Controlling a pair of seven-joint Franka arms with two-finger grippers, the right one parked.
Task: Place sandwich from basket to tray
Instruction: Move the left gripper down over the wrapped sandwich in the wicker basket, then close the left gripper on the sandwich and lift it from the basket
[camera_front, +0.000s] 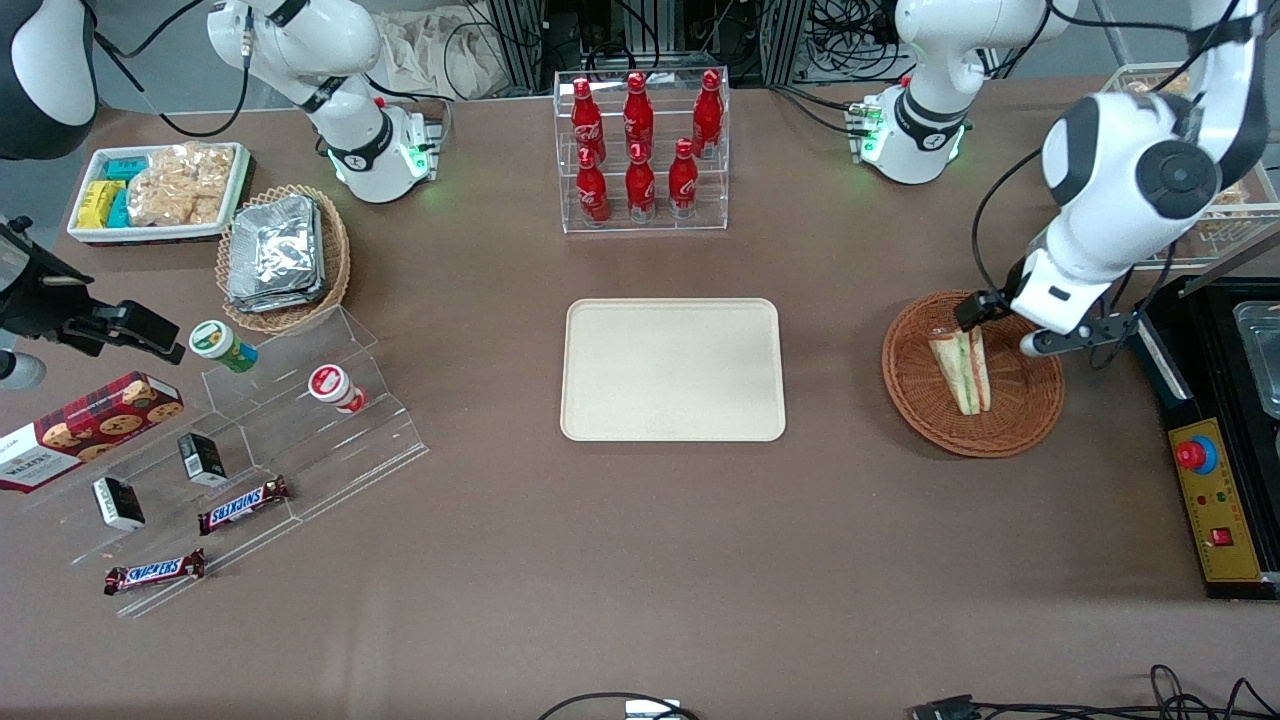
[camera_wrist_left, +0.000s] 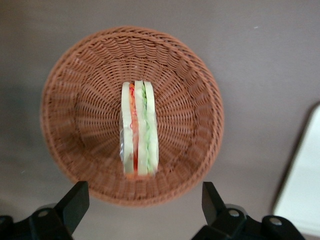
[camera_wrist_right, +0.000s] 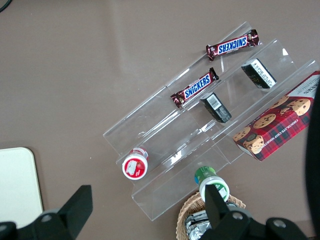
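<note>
while the left arm bends down from the working arm's end of the table, its gripper (camera_front: 1000, 325) hangs above the basket (camera_wrist_left: 200, 95), pointing straight down. its fingers (camera_wrist_left: 75, 200) are spread wide, holding nothing, and sit apart from the sandwich (camera_wrist_left: 139, 127). the sandwich stands on edge in the basket, filling layers up. the tray (camera_front: 672, 368) lies bare at the table's middle, well apart from the basket.
</note>
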